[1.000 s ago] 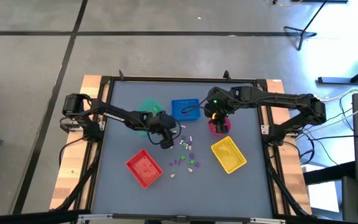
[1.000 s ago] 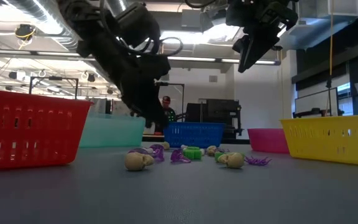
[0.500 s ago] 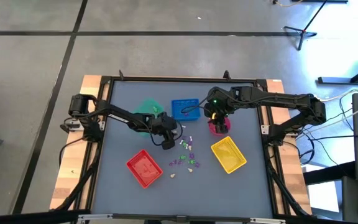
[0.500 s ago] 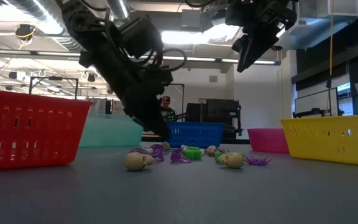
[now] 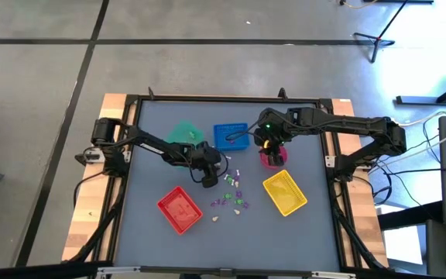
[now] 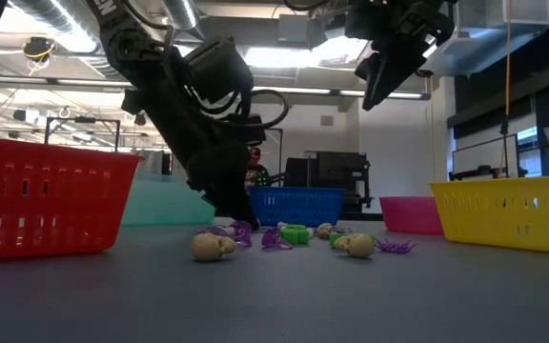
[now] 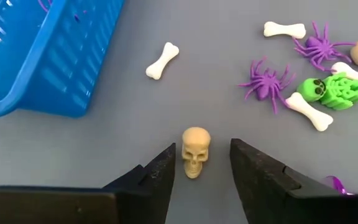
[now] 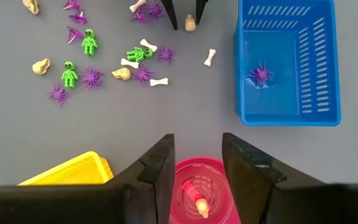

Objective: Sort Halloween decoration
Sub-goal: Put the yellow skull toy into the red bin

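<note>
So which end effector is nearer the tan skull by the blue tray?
Left. The left end effector straddles the skull, fingers open on either side. The right end effector hangs open over the pink bowl, well away.

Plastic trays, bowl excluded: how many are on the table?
4: red tray lower left, green tray beneath the left arm, blue tray beside it, yellow tray lower right.
</note>
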